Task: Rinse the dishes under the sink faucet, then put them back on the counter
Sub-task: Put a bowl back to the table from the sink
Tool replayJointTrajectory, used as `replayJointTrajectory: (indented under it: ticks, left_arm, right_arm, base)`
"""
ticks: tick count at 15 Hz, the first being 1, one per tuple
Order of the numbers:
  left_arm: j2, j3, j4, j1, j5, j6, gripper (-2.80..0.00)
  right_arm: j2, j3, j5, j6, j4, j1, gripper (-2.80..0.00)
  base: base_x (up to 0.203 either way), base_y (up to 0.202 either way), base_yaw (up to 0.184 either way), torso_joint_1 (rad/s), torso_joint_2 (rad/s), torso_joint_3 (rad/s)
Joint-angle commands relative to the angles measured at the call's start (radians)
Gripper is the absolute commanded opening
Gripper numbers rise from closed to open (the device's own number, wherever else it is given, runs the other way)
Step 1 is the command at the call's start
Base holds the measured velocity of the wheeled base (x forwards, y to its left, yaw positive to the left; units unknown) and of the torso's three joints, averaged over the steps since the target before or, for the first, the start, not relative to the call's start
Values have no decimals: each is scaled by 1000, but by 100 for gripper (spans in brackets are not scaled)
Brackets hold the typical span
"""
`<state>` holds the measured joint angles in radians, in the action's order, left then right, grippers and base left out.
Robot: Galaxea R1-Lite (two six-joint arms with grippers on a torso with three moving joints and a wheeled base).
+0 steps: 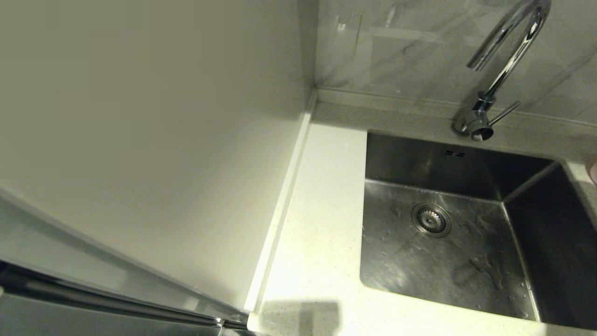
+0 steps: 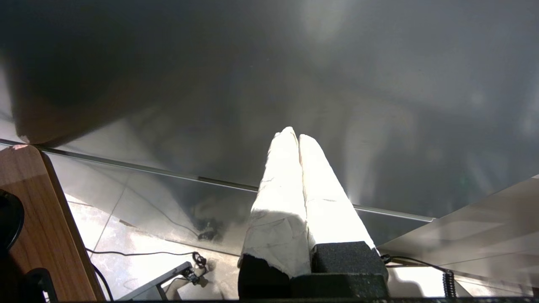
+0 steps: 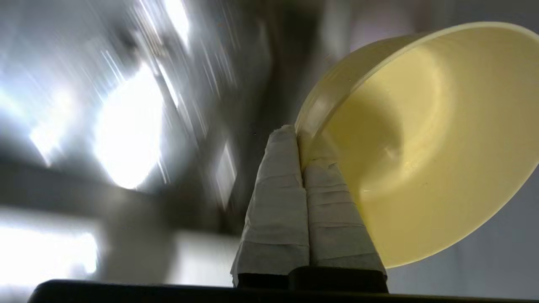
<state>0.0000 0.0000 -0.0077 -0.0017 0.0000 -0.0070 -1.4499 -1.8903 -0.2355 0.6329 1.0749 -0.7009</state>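
Gripping yellow bowl (image 3: 421,143), right tool (image 3: 300,139)

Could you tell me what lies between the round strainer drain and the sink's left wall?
Nothing but wet steel: in the head view the floor of the rectangular stainless steel sink between the round strainer drain and its left wall carries only water droplets.

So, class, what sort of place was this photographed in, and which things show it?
Most likely a home kitchen: a steel sink set into a white speckled counter, a chrome gooseneck faucet behind it, and a yellow bowl.
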Motion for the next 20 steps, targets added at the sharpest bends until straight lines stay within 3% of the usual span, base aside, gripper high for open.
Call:
replayJointTrajectory:
  ticks: [1, 2, 3, 4, 5, 7, 9, 12, 15, 20]
  left_arm:
    - [0, 3, 0, 0, 0, -1, -280]
    - [0, 3, 0, 0, 1, -1, -280]
    - [0, 3, 0, 0, 0, -1, -280]
    - [0, 3, 0, 0, 0, -1, -280]
    - [0, 3, 0, 0, 0, -1, -280]
    - [0, 3, 0, 0, 0, -1, -280]
    - [0, 3, 0, 0, 0, -1, -280]
    - [0, 3, 0, 0, 0, -1, -280]
    - [0, 3, 0, 0, 0, -1, -280]
    - [0, 3, 0, 0, 0, -1, -280]
  right_arm:
    - [12, 57, 317, 238, 125, -64, -280]
    - [16, 71, 323, 389, 54, -128, -280]
    - [18, 76, 326, 491, 3, -182, -280]
    - [18, 68, 324, 548, -22, -220, -280]
    - [19, 67, 313, 556, -5, -228, -280]
    - [5, 75, 294, 539, 109, -230, -280]
    - [-27, 126, 289, 450, 160, -232, -280]
    - [-57, 223, 264, 426, 168, -236, -280]
    - [-65, 307, 90, 374, 166, -239, -280]
    - [-89, 372, 76, 310, 95, -240, -280]
  base:
    - [0, 0, 0, 0, 0, 0]
    - [0, 0, 0, 0, 0, 0]
    - [0, 0, 0, 0, 0, 0]
    - [0, 0, 0, 0, 0, 0]
    - [0, 0, 0, 0, 0, 0]
    - [0, 0, 0, 0, 0, 0]
    - [0, 0, 0, 0, 0, 0]
    - [0, 0, 0, 0, 0, 0]
    - [0, 0, 0, 0, 0, 0]
    - [0, 0, 0, 0, 0, 0]
